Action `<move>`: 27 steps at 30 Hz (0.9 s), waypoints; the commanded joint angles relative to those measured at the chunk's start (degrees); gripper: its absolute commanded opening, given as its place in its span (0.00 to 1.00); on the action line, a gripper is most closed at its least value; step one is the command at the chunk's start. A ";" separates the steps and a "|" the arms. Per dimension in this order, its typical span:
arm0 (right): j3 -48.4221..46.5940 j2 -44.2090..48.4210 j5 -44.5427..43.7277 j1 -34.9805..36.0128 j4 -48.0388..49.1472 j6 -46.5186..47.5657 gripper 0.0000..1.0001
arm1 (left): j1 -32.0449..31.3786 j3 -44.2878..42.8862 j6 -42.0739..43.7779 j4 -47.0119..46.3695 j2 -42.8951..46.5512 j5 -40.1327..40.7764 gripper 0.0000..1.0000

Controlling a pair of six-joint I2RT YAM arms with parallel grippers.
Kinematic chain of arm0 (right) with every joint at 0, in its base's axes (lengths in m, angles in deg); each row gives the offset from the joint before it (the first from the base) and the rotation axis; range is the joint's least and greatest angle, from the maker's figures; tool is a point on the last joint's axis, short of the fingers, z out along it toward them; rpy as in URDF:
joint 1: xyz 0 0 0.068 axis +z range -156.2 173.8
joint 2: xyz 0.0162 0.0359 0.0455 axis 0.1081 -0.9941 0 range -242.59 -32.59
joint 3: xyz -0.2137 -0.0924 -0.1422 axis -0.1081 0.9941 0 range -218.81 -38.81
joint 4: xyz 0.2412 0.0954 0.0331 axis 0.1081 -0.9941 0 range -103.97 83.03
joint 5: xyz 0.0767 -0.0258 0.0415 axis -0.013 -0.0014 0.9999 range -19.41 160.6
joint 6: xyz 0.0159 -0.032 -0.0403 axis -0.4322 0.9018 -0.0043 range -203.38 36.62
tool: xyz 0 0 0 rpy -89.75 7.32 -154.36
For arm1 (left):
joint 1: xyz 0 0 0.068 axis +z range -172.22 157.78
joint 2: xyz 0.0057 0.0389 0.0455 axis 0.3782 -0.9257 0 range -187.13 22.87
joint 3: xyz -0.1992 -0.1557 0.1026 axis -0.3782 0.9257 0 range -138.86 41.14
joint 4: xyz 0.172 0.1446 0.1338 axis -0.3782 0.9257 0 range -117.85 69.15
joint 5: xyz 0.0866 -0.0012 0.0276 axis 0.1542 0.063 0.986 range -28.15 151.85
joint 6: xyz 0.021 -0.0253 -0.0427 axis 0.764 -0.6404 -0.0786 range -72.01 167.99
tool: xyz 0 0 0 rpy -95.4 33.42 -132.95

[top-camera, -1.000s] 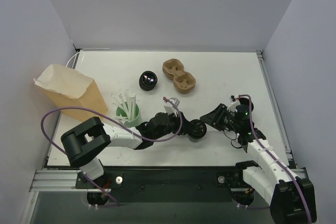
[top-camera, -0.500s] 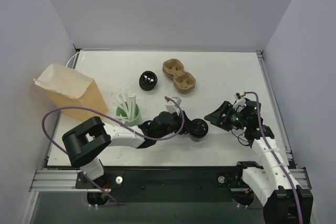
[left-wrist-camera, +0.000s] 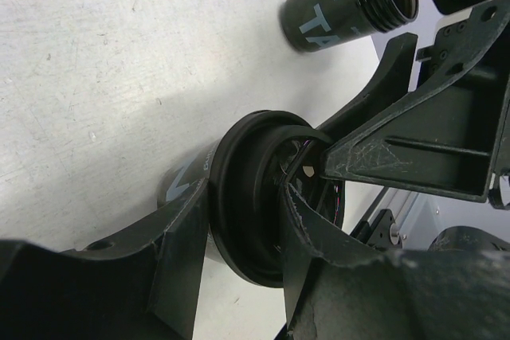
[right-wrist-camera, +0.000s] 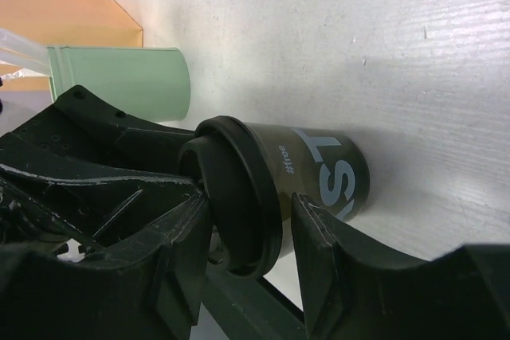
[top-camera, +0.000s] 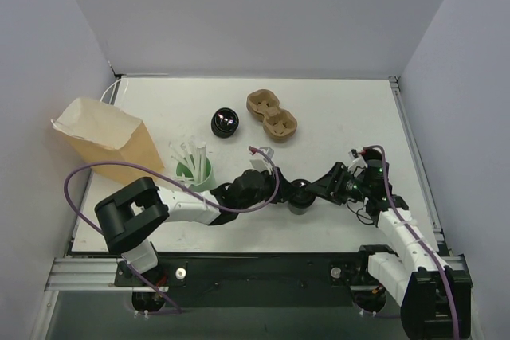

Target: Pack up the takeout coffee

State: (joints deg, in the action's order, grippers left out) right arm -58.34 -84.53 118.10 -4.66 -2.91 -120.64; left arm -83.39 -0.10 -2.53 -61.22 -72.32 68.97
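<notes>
The takeout coffee [top-camera: 300,193], a short black cup with a black lid, stands near the table's front middle. My left gripper [top-camera: 292,195] reaches it from the left and is shut on it. In the left wrist view one finger lies under the lid rim and the other across the top of the takeout coffee [left-wrist-camera: 247,197], between the left gripper's [left-wrist-camera: 239,236] fingers. My right gripper [top-camera: 312,190] comes in from the right. Its fingers touch the lid top and the wall of the takeout coffee [right-wrist-camera: 319,173], with the right gripper [right-wrist-camera: 247,236] closed around the rim.
A green cup with white straws [top-camera: 194,169] stands just behind the left arm, a brown paper bag [top-camera: 103,141] to the cup's left. A lidless black cup [top-camera: 225,123] and a cardboard cup carrier [top-camera: 272,115] sit further back. Another open black cup [left-wrist-camera: 351,1] shows in the left wrist view.
The right gripper drew back to the right with wider jaws, then swung left onto the cup and narrowed around its lid. The left gripper and the cup stayed put.
</notes>
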 commanded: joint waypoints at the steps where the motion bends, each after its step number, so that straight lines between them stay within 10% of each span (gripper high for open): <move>1: 3.35 -2.46 -6.35 0.04 2.46 0.16 0.38 | -1.93 5.72 0.52 24.06 -6.23 2.90 0.30; 20: 12.50 -2.29 -15.96 9.45 6.04 -3.09 0.33 | -7.74 8.97 -11.17 27.48 -6.76 7.65 0.30; 27: 1.53 -0.44 -11.12 8.66 0.80 -1.33 0.47 | -8.88 6.08 -10.65 30.01 -3.42 10.11 0.30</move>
State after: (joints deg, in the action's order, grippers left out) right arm -53.44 -83.68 108.09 3.69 12.89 -124.02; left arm -88.94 2.75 -17.37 -60.72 -71.56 84.99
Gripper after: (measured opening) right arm 0.429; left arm 0.464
